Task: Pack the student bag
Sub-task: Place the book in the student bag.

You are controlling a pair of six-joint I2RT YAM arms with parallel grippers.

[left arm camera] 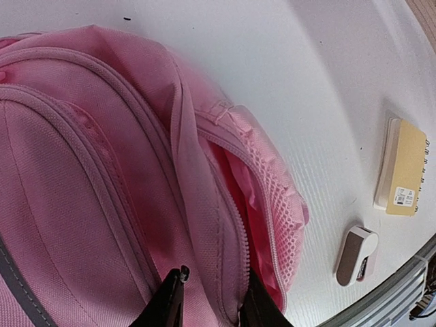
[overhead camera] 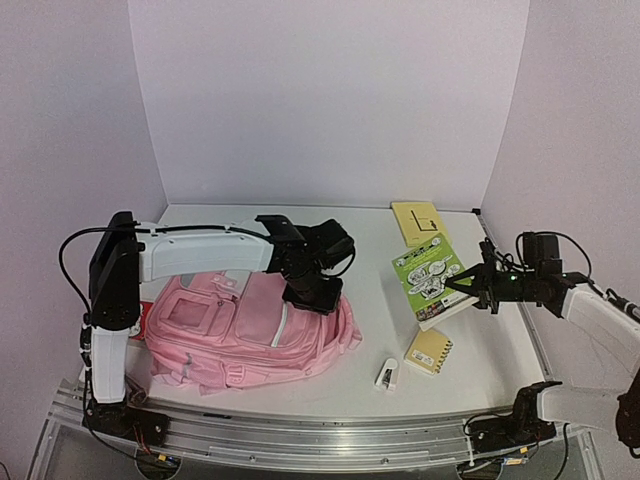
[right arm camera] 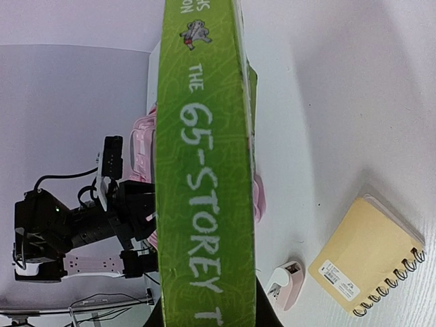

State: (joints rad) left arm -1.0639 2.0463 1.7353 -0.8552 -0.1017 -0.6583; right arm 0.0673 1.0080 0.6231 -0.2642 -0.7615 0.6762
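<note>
The student bag (overhead camera: 240,330), a large light-pink backpack, lies flat at the left front of the table. My left gripper (overhead camera: 312,296) sits on its right end. In the left wrist view the bag (left arm camera: 102,170) fills the left of the frame and its zip opening (left arm camera: 252,197) gapes. My left gripper (left arm camera: 212,300) is closing on the zip edge, one finger inside the opening and one outside. My right gripper (overhead camera: 463,283) is shut on a green book (overhead camera: 432,278) and holds it by its right edge. In the right wrist view the book's spine (right arm camera: 204,170) stands between the fingers.
A yellow book (overhead camera: 418,222) lies at the back right. A small yellow spiral notepad (overhead camera: 430,352) and a white-and-pink stapler (overhead camera: 387,375) lie front right of the bag; both show in the left wrist view (left arm camera: 402,168) (left arm camera: 355,255) and the right wrist view (right arm camera: 364,255) (right arm camera: 286,286).
</note>
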